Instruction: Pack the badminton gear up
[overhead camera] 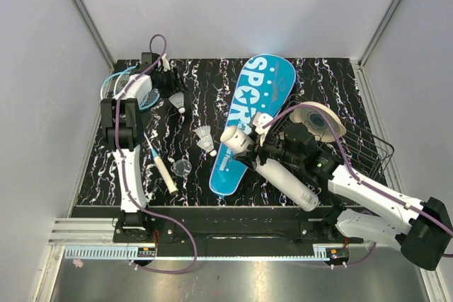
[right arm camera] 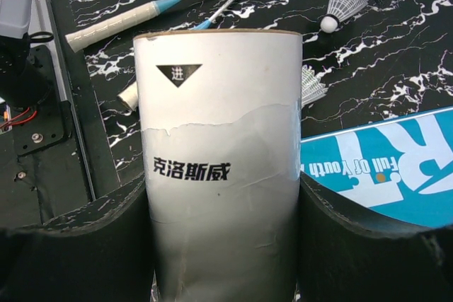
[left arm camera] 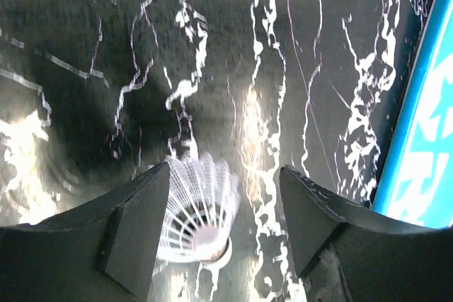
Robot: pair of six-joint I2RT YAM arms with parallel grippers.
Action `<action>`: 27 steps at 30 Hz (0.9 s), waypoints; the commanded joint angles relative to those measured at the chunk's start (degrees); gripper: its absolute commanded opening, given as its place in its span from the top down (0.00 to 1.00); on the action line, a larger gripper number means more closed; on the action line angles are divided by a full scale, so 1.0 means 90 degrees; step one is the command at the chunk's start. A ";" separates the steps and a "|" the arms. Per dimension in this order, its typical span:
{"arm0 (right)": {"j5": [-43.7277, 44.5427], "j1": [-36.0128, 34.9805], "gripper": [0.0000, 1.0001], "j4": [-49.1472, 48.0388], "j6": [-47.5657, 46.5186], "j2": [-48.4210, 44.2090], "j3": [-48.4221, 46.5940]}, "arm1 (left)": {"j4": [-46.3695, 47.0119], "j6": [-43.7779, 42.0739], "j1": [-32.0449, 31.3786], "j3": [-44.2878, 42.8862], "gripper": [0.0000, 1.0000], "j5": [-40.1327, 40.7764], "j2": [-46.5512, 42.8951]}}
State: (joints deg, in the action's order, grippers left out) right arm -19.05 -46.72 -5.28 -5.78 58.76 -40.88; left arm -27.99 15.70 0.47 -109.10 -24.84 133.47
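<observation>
Between the spread fingers of our left gripper (left arm camera: pixel 225 206) sits a shuttlecock (left arm camera: pixel 199 211), much nearer the left-hand finger than the right; we judge it best to centre over it first, then close softly so the feathers are not crushed. Our right gripper (right arm camera: pixel 223 210) is clamped around the white tube (right arm camera: pixel 219 125), which juts out ahead of its fingers
</observation>
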 commanded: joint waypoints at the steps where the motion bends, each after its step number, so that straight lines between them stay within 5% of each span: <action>1: -0.0159 -0.0034 0.71 -0.0507 0.0281 -0.0123 0.0060 | 0.0102 -0.0124 0.0046 0.0451 0.35 0.0133 -0.1068; 17: -0.0315 -0.0033 0.71 -0.0702 0.0379 -0.0201 0.0187 | -0.0435 0.0032 0.0045 0.1428 0.45 0.0299 -0.1275; 20: -0.0325 -0.0024 0.71 -0.0693 0.0379 -0.0201 0.0187 | -0.0396 0.0140 0.0026 0.1497 0.54 0.0250 -0.1256; 24: -0.0325 -0.0024 0.71 -0.0635 0.0349 -0.0172 0.0138 | -0.0494 0.0383 0.0026 0.1516 0.84 0.0503 -0.1499; 27: -0.0276 -0.0024 0.71 -0.0566 0.0291 -0.0065 0.0051 | -0.0542 0.0540 0.0006 0.1663 0.93 0.0777 -0.2123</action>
State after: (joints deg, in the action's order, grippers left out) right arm -20.69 -46.72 -6.87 -3.95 57.87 -40.03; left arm -32.91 18.48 0.60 -95.29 -22.00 122.61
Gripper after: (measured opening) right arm 0.683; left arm 0.112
